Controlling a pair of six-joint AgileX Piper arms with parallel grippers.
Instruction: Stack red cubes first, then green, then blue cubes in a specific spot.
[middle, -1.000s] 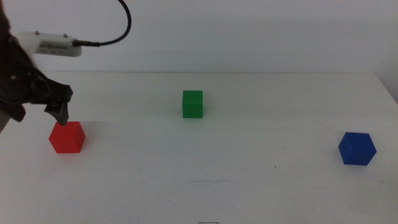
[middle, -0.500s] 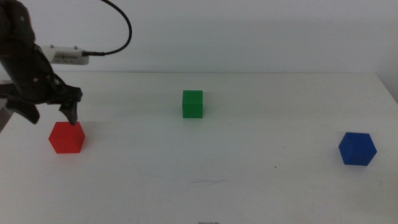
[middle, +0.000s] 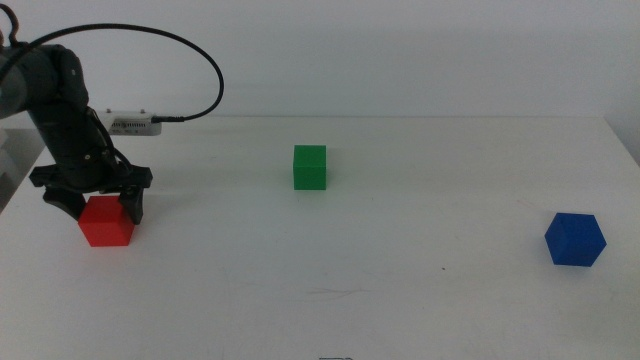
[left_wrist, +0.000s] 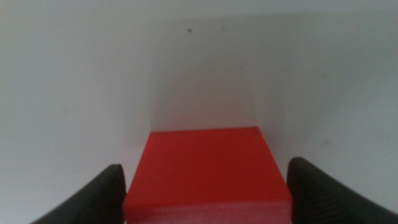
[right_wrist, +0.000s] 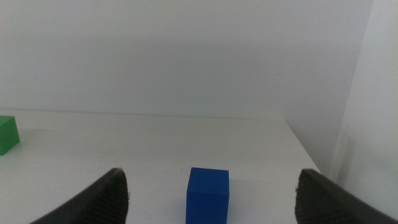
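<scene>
The red cube (middle: 106, 221) sits on the white table at the left. My left gripper (middle: 95, 208) has come down over it, open, with one jaw on each side of the cube. In the left wrist view the red cube (left_wrist: 208, 171) fills the gap between the two jaws. The green cube (middle: 309, 167) stands mid-table, towards the back. The blue cube (middle: 574, 239) stands at the right. My right gripper (right_wrist: 208, 199) is open, out of the middle view, and its wrist view shows the blue cube (right_wrist: 208, 193) ahead between its jaws and the green cube (right_wrist: 7, 134) farther off.
A black cable (middle: 190, 60) loops from the left arm above the table's back left. The table's right edge (middle: 622, 145) runs some way to the right of the blue cube. A white wall stands behind the table.
My left gripper has moved down and a little right, from just above the red cube to straddling it. The cubes have not moved.
</scene>
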